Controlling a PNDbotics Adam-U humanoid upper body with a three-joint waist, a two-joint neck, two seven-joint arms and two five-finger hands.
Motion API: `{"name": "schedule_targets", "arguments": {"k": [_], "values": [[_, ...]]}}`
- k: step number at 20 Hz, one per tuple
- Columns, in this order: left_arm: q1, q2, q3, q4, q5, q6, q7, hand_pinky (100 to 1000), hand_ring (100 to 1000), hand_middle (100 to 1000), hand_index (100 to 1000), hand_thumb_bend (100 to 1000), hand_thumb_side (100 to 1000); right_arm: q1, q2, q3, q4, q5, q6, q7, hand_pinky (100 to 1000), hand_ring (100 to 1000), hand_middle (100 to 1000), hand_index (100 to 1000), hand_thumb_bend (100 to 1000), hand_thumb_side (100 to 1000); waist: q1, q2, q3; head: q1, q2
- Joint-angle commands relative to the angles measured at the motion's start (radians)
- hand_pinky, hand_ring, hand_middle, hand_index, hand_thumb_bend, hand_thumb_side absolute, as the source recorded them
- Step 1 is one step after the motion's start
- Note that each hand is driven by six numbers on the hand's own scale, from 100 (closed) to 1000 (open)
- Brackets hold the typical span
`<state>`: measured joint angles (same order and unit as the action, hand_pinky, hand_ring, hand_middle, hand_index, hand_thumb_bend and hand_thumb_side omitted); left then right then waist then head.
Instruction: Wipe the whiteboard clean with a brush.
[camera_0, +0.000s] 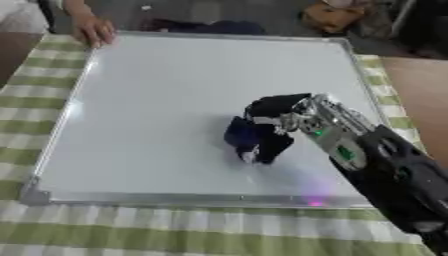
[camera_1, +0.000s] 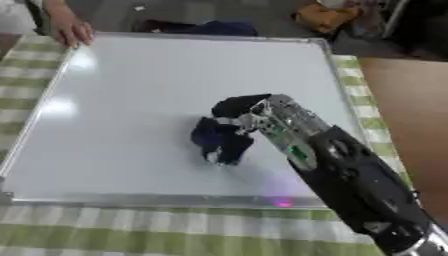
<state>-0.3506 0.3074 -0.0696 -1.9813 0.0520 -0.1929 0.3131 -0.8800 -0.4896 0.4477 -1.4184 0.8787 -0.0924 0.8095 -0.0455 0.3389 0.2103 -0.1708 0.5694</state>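
Note:
A large whiteboard (camera_0: 157, 90) with a silver frame lies flat on the checked tablecloth, its surface white with no marks that I can see. My right hand (camera_0: 278, 120) comes in from the lower right and sits over the board's lower middle, fingers curled down round a dark blue brush (camera_0: 242, 135) that touches the board. The brush is partly hidden under the fingers. A person's hand (camera_0: 93, 31) rests on the board's far left corner. My left hand shows in no view.
The green and white checked cloth (camera_0: 175, 230) covers the table around the board. A pink glow (camera_0: 313, 202) lies on the board's near frame. Dark items and a brown object (camera_0: 331, 15) sit on the floor beyond the far edge.

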Motion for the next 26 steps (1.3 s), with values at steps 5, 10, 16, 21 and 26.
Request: {"name": "schedule_targets", "arguments": {"k": [5, 10, 16, 21, 26], "values": [[-0.007, 0.01, 0.0, -0.019, 0.002, 0.0, -0.003, 635, 797, 781, 683, 170, 1000, -0.024, -0.015, 0.018, -0.031, 0.006, -0.054, 0.031, 572, 683, 432, 636, 100, 595, 0.0, -0.023, 0.004, -0.006, -0.004], [-0.008, 0.012, 0.0, -0.019, 0.002, 0.0, -0.003, 634, 797, 781, 683, 170, 1000, -0.021, -0.022, 0.029, -0.026, 0.021, -0.116, 0.058, 606, 723, 476, 504, 100, 614, 0.001, -0.023, 0.003, -0.005, -0.005], [-0.009, 0.011, 0.0, -0.019, 0.002, 0.0, -0.003, 634, 797, 781, 683, 170, 1000, -0.019, -0.024, 0.027, -0.023, 0.026, -0.152, 0.05, 616, 729, 506, 189, 234, 682, 0.003, -0.024, 0.006, -0.006, -0.006], [-0.009, 0.012, 0.0, -0.019, 0.003, 0.0, -0.004, 634, 797, 781, 683, 170, 1000, -0.016, -0.029, 0.027, -0.032, 0.023, -0.17, 0.042, 620, 744, 577, 161, 235, 685, 0.003, -0.025, 0.005, -0.004, -0.007], [-0.009, 0.012, 0.0, -0.019, 0.003, 0.0, -0.004, 633, 797, 781, 682, 170, 1000, -0.016, -0.035, 0.021, -0.048, 0.029, -0.173, 0.039, 635, 771, 692, 100, 266, 685, 0.004, -0.025, 0.005, -0.003, -0.008]]}}
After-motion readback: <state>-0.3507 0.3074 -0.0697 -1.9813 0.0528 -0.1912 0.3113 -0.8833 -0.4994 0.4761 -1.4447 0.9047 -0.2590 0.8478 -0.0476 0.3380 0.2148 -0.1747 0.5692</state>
